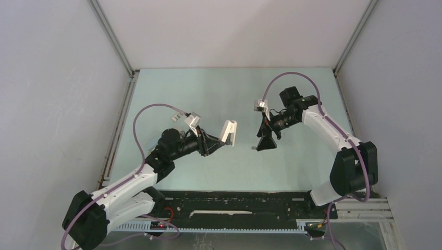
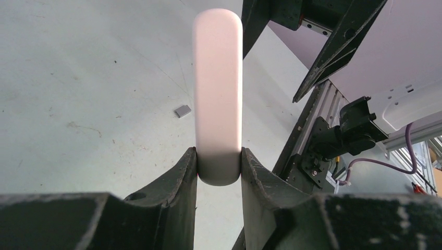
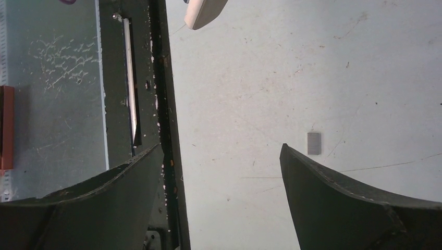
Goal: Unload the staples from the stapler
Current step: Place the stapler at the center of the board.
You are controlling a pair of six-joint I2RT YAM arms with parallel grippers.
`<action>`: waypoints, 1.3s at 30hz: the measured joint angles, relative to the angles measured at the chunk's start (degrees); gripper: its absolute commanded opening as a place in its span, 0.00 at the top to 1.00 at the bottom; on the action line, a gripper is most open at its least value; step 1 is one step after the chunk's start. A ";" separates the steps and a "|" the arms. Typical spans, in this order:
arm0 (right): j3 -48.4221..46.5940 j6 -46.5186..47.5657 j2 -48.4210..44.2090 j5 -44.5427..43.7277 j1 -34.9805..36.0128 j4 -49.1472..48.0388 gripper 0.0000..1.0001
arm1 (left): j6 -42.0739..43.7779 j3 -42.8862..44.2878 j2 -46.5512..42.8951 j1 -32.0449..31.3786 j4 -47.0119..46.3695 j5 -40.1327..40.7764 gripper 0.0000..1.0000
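Note:
My left gripper (image 1: 212, 141) is shut on the near end of the pale grey-beige stapler (image 1: 229, 132) and holds it tilted above the table, left of centre. In the left wrist view the stapler (image 2: 217, 88) stands straight out from between the fingers (image 2: 181, 172), with its smooth closed side facing the camera. A small grey strip of staples (image 2: 182, 111) lies on the table just left of it. My right gripper (image 1: 267, 142) is open and empty and points down over the table right of the stapler. The strip of staples (image 3: 314, 143) lies beside its right finger (image 3: 333, 187).
The black rail (image 1: 234, 205) and the arm bases run along the table's near edge; it also shows in the right wrist view (image 3: 156, 78). The stapler's tip (image 3: 205, 11) shows at the top there. Grey walls stand on three sides.

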State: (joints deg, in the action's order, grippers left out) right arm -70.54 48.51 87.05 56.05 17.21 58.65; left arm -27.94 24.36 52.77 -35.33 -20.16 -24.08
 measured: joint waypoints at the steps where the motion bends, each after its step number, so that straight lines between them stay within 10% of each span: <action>1: 0.02 0.00 0.00 -0.07 0.00 -0.04 0.08 | 0.00 0.00 0.04 0.13 0.04 0.00 1.00; 39: 0.66 0.00 -2.12 -0.57 -1.88 -0.52 0.08 | -3.82 12.96 18.53 9.33 4.57 0.11 1.00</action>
State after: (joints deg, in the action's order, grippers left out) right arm -69.89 48.51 84.93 55.48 15.33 58.13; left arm -31.77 37.32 71.31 -26.00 -15.59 -23.97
